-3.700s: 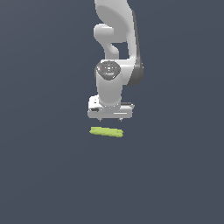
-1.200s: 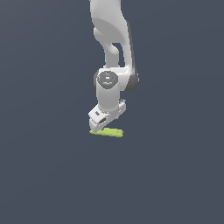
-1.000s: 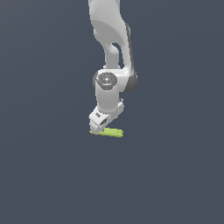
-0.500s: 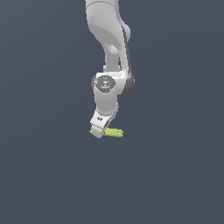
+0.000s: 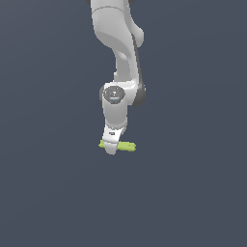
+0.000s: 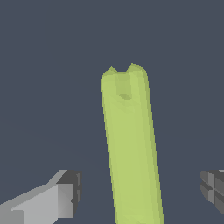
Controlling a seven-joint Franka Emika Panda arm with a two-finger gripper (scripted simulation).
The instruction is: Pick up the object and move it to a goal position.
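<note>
object (image 6: pixel 131 153): lime-green bar lying flat on surface, between the fingers
claw (image 6: pixel 140 197): wide open, straddling it, nothing held
handling: looks rigid, light, matte; pinch across narrow mid-length

Slim lime-green bar (image 5: pixel 126 146), flat on the floor, one end notched.

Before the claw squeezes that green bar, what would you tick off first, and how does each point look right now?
1. Gripper open: ok, gaps either side of the green bar.
2. Bar between the fingers: ok.
3. Bar crosswise to the closing direction: ok.
4. Gripper down at the bar: ok in the exterior view.
5. Grip near the bar's middle: cannot tell; its near end is out of frame.
6. Goal position visible: not ok, no marker in either view.
</note>
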